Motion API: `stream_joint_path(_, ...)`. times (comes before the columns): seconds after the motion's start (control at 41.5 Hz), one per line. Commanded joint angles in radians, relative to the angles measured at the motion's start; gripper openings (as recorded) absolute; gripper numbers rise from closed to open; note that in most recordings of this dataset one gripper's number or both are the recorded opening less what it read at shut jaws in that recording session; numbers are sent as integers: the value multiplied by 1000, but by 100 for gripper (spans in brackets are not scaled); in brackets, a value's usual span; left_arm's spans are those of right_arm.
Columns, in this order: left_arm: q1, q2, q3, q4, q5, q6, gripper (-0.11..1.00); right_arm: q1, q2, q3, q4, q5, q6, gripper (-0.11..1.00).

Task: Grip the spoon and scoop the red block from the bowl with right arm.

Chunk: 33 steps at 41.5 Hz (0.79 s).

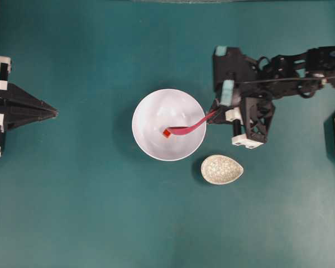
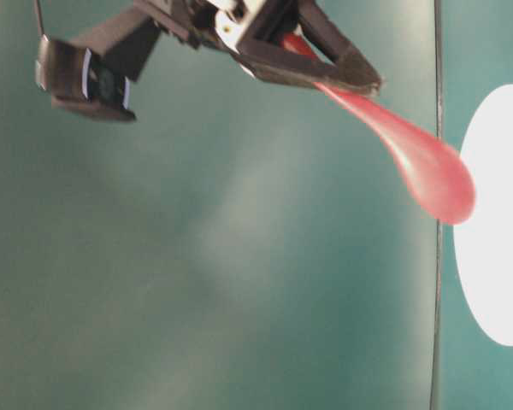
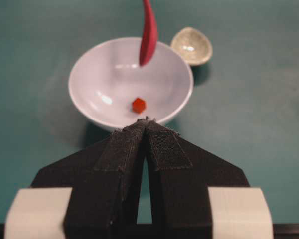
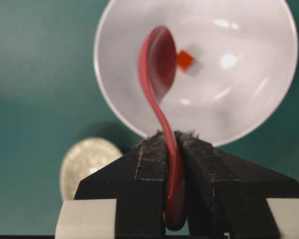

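Right up close in the right wrist view, the right gripper (image 4: 175, 149) is seen clamped on the handle of the spoon (image 4: 159, 64), black pads squeezed on either side of it. Taking the bowl (image 1: 151, 106) as the landmark: it's the biggest dish, and the spoon's scoop is held out over its inside from the right rim. The red block (image 1: 166, 133) sits down on the bowl's floor, just beside the scoop tip as seen from overhead. From the left wrist view the scoop looks like it hangs above the block, not touching it. A speckled dish (image 1: 221, 169) lies just outside the bowl, toward its lower right. The left gripper (image 1: 51, 113) is parked well off to the bowl's left, fingers pressed together on nothing.

What could go wrong, as a guess: the block is tiny and could get nudged along the smooth floor and skate away instead of riding up into the scoop. The spoon looks glossy, so it might twist in the pads if the tip gets pushed hard against the bowl.

Count: two arms, one bowl, one speckled dish, one spoon, one block.
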Motion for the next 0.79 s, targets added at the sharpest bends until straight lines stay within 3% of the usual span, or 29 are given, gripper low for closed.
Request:
stream_joint_path(0.0, -2, -2, -21, 3, -6, 0, 0, 0, 15, -57, -28, 31, 3, 15)
stream_joint_path(0.337, -2, -8, -23, 3, -6, -2, 0, 0, 94, -133, -130, 123, 5, 15)
stream_joint_path(0.53, 0, -9, -23, 2, -6, -5, 0, 12, 72, -137, -132, 149, 6, 15)
stream_joint_path(0.771, -2, -8, -23, 3, -6, -6, 0, 75, -49, -120, -130, 202, 8, 15)
